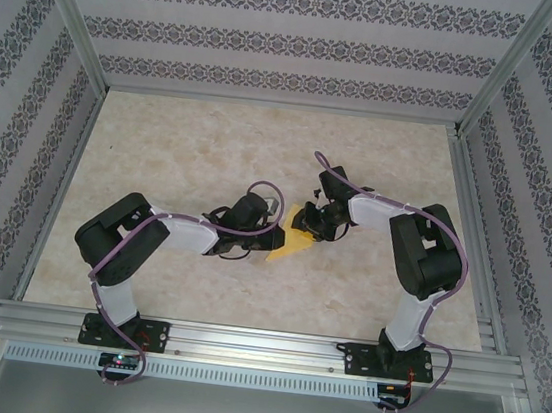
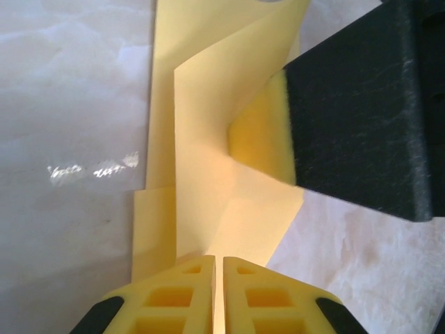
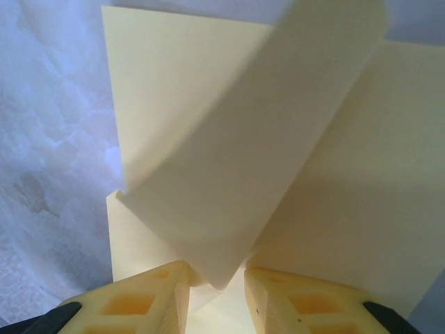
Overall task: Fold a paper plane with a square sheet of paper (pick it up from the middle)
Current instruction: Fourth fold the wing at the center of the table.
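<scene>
1. Left hand (image 2: 221,268): yellow, ribbed fingers pressed all but together, pinching the near edge of the paper at their tips.
2. Thin yellow sheet of paper (image 2: 208,139), partly folded: it lies directly ahead of the left hand's fingertips, between the two hands. One layer is flat on the table. A creased flap stands up from it and leans to the right of the left hand. A narrower strip shows just left of the fingertips.
3. Right hand (image 3: 217,273): it faces the left hand from the far side of the sheet. Its fingers are spread, with a gap between them. The corner of a curled flap dips into that gap, close against one finger. From the left wrist, its black finger (image 2: 361,104) with a yellow foam pad rests against the raised flap.
4. Beige, mottled table (image 2: 69,104): it lies under both hands and is bare to the left of the left hand.
</scene>
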